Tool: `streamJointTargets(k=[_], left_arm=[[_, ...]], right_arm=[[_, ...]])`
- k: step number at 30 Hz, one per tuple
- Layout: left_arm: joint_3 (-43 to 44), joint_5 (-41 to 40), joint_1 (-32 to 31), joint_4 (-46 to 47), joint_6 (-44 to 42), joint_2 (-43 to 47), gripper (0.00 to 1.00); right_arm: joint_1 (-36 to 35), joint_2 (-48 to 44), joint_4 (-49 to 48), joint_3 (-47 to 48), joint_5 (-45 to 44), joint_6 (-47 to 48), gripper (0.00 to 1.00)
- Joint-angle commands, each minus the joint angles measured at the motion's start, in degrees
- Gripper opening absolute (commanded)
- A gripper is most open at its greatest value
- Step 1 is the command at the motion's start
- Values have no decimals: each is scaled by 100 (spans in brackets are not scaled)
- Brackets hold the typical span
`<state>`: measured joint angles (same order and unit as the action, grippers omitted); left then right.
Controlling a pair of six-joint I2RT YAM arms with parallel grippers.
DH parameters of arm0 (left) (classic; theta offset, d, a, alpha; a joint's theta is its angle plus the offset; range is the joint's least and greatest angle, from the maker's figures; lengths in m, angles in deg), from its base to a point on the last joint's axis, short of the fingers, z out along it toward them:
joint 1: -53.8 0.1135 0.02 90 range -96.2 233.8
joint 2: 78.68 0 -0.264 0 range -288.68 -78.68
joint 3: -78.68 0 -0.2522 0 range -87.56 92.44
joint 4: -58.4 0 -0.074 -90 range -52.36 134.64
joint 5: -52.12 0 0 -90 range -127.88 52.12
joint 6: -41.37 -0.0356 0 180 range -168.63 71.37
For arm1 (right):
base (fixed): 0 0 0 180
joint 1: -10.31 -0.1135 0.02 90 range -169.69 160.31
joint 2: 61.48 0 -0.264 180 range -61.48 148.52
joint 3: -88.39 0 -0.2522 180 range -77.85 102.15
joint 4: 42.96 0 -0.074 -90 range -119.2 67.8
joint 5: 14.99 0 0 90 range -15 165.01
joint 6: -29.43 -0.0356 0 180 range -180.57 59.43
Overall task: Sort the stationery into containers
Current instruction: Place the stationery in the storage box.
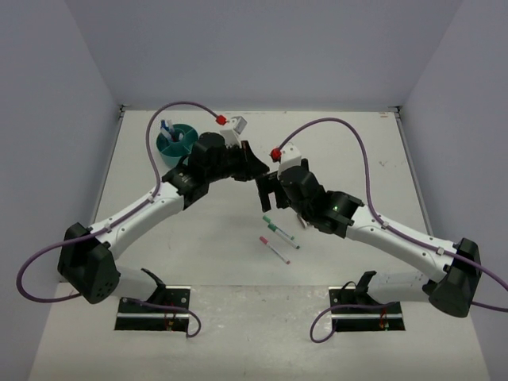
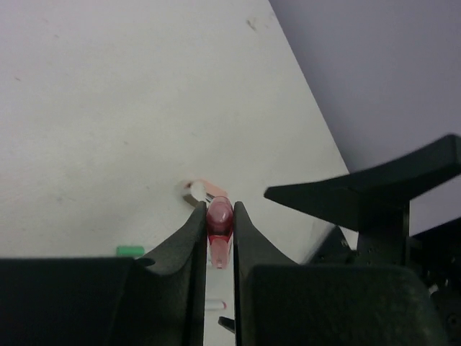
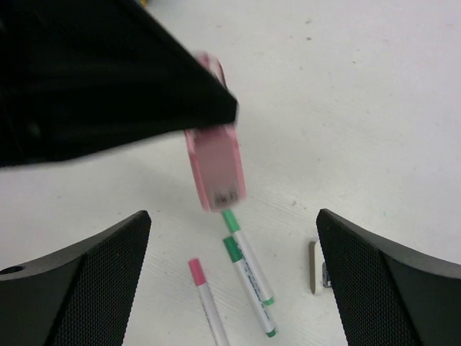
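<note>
The left gripper [image 2: 217, 207] clamps a pink eraser [image 2: 220, 222], its flat side seen only from the right wrist, just ahead of the right gripper's [image 3: 232, 216] spread fingers, markers [image 3: 248, 263] on open table [image 3: 360, 108] below.

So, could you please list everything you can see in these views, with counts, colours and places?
tub: 1, teal, far left of the table
pieces in the tub: count unclear, blue and white, standing upright
green markers: 2, white barrels with green caps, side by side mid-table
pink marker: 1, white barrel with pink cap, beside the green ones
small piece: 1, pale grey, on the table near the markers; too blurred to identify
pink block: 1, translucent pink, held in the air above the markers
table: 1, white
left gripper: 1, black, shut on the pink block
right gripper: 1, black, open, over the markers
</note>
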<state>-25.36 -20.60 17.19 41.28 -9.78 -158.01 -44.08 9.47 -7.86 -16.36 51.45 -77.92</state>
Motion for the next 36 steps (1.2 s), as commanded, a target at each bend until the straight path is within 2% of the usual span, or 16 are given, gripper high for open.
streamJointTargets(k=[1, 4, 6, 11, 16, 21, 29, 30, 31, 33, 36], left_arm=[[1151, -3504, 99, -1269, -560, -359, 0], [1768, -4642, 549, -1567, -525, -915, 0], [2205, -5005, 926, -1601, -476, -1372, 0], [3655, -5552, 1701, -1811, -552, -2778, 0], [4941, -5393, 2307, -2168, -597, -3782, 0], [5245, -5151, 2616, -2197, -619, -4229, 0], [4650, -5235, 2695, -1952, -551, -4117, 1], [4645, -5236, 2712, -1958, -564, -4135, 3], [4661, -5243, 2713, -1967, -579, -4152, 17], [4653, -5236, 2745, -1967, -572, -4176, 34], [4672, -5158, 2776, -1975, -602, -4170, 48]], right_arm=[[10, -263, -19, -206, -1475, -564, 99], [15, -462, 28, -395, -1788, -740, 99], [9, -631, 37, -535, -1819, -847, 99], [7, -908, 67, -738, -1685, -927, 99], [7, -1101, 186, -849, -1591, -1042, 99], [15, -1213, 158, -900, -1496, -1004, 99], [15, -1013, 192, -752, -1478, -942, 99], [15, -995, 204, -735, -1447, -936, 99], [15, -986, 213, -735, -1413, -927, 99], [15, -970, 229, -735, -1357, -903, 99], [7, -989, 247, -774, -1358, -895, 99]])
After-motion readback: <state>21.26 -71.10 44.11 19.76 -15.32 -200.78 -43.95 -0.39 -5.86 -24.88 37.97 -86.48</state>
